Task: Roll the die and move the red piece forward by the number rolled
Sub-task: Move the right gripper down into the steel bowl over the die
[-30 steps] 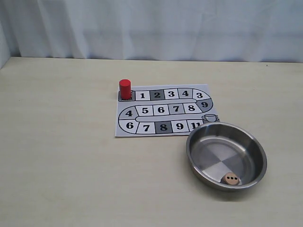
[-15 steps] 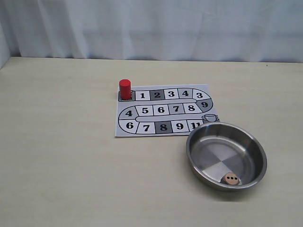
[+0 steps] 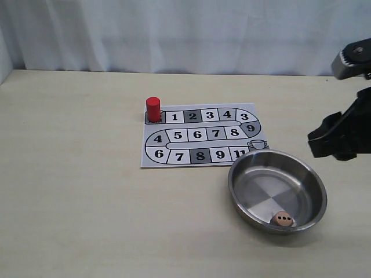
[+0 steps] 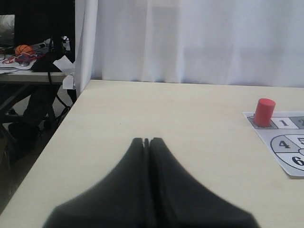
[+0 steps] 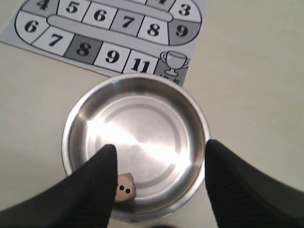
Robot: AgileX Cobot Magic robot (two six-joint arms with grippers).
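The red piece (image 3: 153, 109) stands upright on the dark start square at the far left end of the paper board (image 3: 200, 136); the left wrist view shows the red piece (image 4: 264, 112) too. The pale die (image 3: 283, 219) lies inside the steel bowl (image 3: 239, 191), against its near wall, three pips up. My right gripper (image 3: 333, 142) hangs open above the bowl's far right side. In the right wrist view its fingers (image 5: 102, 180) straddle the bowl (image 5: 202, 118), and one finger partly covers the die (image 5: 125, 187). My left gripper (image 4: 146, 141) is shut and empty over bare table.
The bowl overlaps the board's near right corner by the trophy square (image 5: 172, 61). A white curtain (image 3: 185, 35) backs the table. In the left wrist view the table's side edge (image 4: 66, 118) drops off towards a cluttered desk (image 4: 28, 57).
My right arm has come into the exterior view from the right, above the bowl's far side. The die and the red piece have not moved.
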